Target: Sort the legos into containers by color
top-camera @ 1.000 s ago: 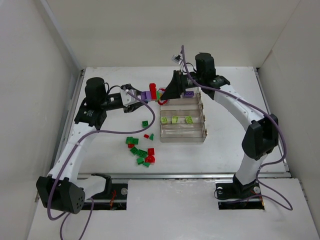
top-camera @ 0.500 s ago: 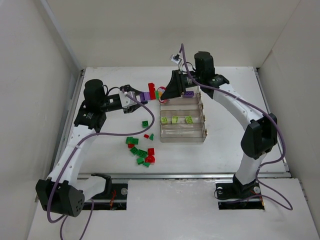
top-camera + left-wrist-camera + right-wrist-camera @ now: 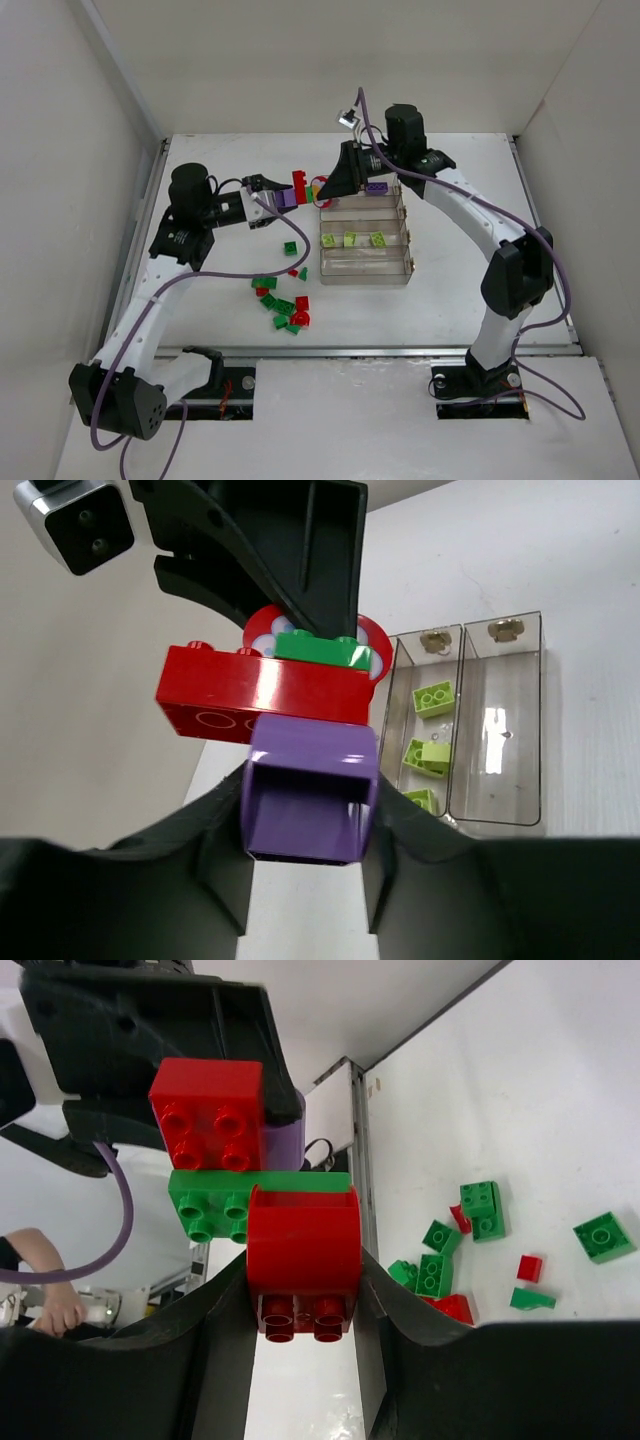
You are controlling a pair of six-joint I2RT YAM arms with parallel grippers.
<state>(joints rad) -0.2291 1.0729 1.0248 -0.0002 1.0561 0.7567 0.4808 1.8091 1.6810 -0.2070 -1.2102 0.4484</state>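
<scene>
Right pincer (image 3: 305, 1300) tighter (red brick (image 3: 303, 1235))

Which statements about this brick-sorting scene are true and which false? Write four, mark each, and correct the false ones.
1. The left gripper clamps a purple brick. True.
2. The right gripper is open and empty. False: it is shut on a red brick.
3. Three lime bricks lie in one compartment of the tray. True.
4. In the top view, the loose bricks lie right of the tray. False: they lie left of it.
</scene>
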